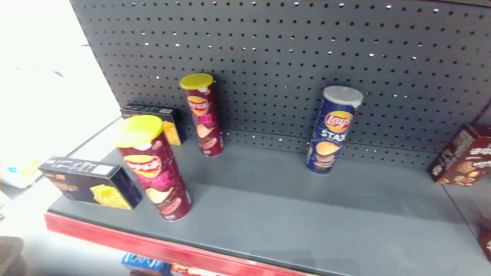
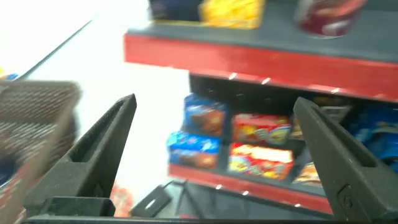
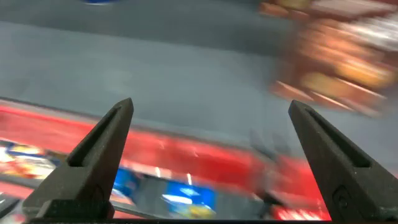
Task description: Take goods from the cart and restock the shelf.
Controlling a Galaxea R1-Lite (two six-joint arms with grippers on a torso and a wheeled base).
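Left gripper (image 2: 214,102) and right gripper (image 3: 211,104) have fingers apart, holding nothing. A blue can (image 1: 332,130) stands centre right on the shelf (image 1: 268,207).

A white chest freezer bearing blue and yellow marks stands on the bright pale floor (image 1: 46,115), its details washed out.

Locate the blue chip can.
In the head view, the blue chip can stands right of centre at the back of the shelf, between the rear maroon can and a brown box.
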